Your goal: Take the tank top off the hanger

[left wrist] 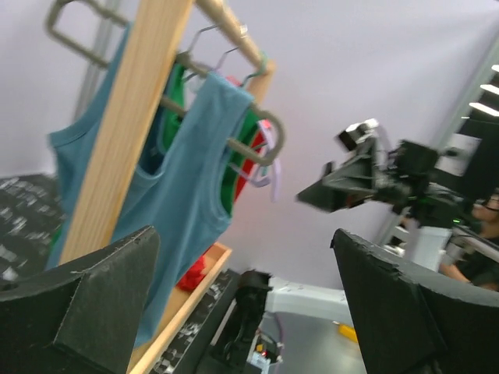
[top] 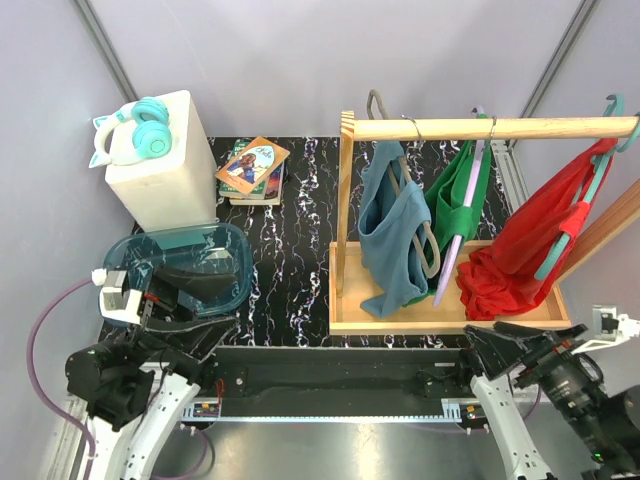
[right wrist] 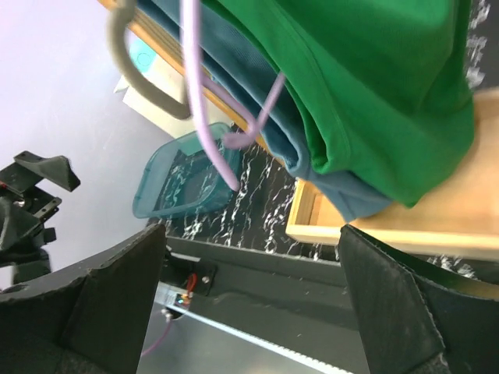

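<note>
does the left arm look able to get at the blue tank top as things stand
Probably, though not head-on. The open left gripper faces the blue tank top, but the rack's wooden post stands partly between them; it would likely need to come round the post.

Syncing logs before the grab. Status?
Left gripper open, empty. Right gripper open, empty. Blue tank top, green tank top, red tank top all hung on rail. Rack post close beside blue.
</note>
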Controlling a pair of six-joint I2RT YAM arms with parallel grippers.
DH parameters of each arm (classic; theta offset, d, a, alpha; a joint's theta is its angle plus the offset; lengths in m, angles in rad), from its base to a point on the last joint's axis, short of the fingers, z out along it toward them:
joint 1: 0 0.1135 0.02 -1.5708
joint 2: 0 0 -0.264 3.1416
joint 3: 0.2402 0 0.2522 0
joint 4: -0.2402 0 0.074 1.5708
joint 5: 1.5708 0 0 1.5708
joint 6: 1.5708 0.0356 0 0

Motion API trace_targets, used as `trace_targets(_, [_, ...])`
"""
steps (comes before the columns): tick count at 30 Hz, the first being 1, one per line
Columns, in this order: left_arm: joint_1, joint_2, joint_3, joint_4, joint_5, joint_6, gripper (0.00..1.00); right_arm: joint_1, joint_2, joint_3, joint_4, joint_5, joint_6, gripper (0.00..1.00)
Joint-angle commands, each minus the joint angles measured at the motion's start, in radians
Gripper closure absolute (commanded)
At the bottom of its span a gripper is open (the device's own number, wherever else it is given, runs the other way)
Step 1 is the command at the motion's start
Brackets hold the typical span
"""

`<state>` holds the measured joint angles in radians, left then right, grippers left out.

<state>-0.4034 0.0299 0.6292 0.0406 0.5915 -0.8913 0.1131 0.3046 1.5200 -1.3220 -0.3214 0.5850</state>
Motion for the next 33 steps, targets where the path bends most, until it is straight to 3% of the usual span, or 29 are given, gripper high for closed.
trace_targets(1, [0.0,-0.001,0.05,-0.408,-0.073,0.12,0.01,0.0,0.109,0.112,-0.1,-0.007,-0.158,0.0])
trace_targets(3, [-0.002,0.005,0.064,-0.47,-0.1,0.094,0.01,0.0,0.154,0.16,-0.056,-0.123,-0.217,0.0])
trace_targets(5, [0.0,0.03,0.107,-0.623,-0.168,0.049,0.01,-0.019,0.203,0.201,-0.025,-0.152,-0.224,0.0])
trace_targets(7, [0.0,0.05,0.142,-0.698,-0.168,0.099,0.01,-0.068,0.257,0.259,-0.048,-0.174,-0.27,0.0])
trace_targets(15, [0.0,0.021,0.17,-0.736,-0.234,0.192,0.01,-0.089,0.484,0.408,-0.023,-0.326,-0.231,0.0])
trace_targets(21, [-0.002,0.112,0.187,-0.736,-0.156,0.23,0.01,0.003,0.606,0.496,-0.031,-0.387,-0.215,0.0])
trace_targets(29, [0.0,0.304,0.27,-0.608,0.057,0.181,0.02,0.105,0.672,0.552,-0.089,-0.184,-0.31,0.0])
trace_targets(33, [0.0,0.361,0.297,-0.492,0.111,0.121,0.04,0.117,0.697,0.682,-0.099,0.016,-0.364,0.0])
